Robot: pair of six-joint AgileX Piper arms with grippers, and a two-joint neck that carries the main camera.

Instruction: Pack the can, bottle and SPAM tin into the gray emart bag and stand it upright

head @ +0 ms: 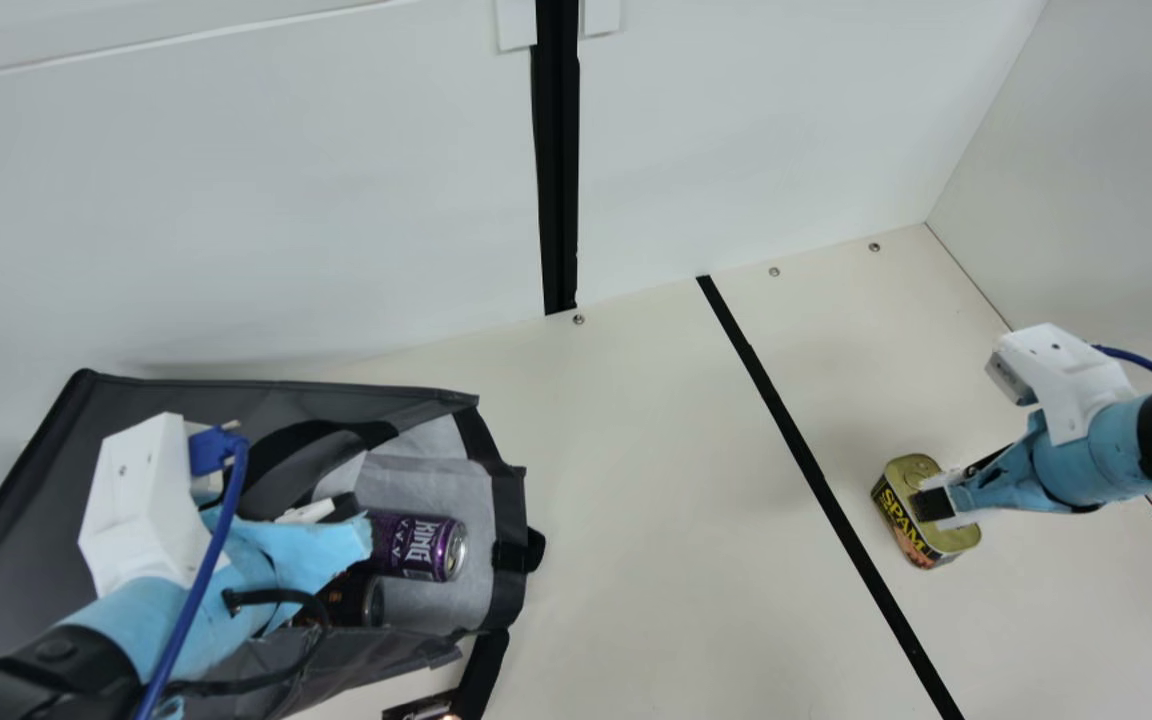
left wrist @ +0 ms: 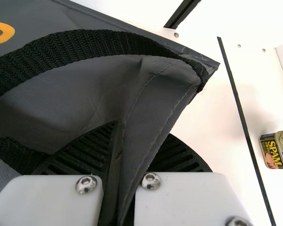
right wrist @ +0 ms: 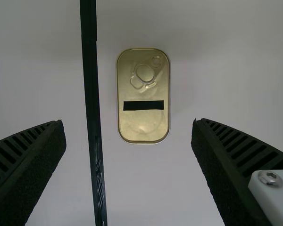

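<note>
Gray bag (head: 46, 470) lay on its side on the counter (head: 636, 500), mouth toward the middle, with a dark cylinder (head: 351, 603) just inside and a purple can (head: 418, 546) right beyond it, while the left pincer (head: 348, 515) was closed on a fold of the bag's fabric. Over on the right, the SPAM tin (head: 901, 520) sat lid up on the counter past the black stripe (head: 816, 470), right pincer (head: 958, 482) above it, spread wide and holding nothing. White wall (head: 286, 200) and black post (head: 558, 160) stood behind.
</note>
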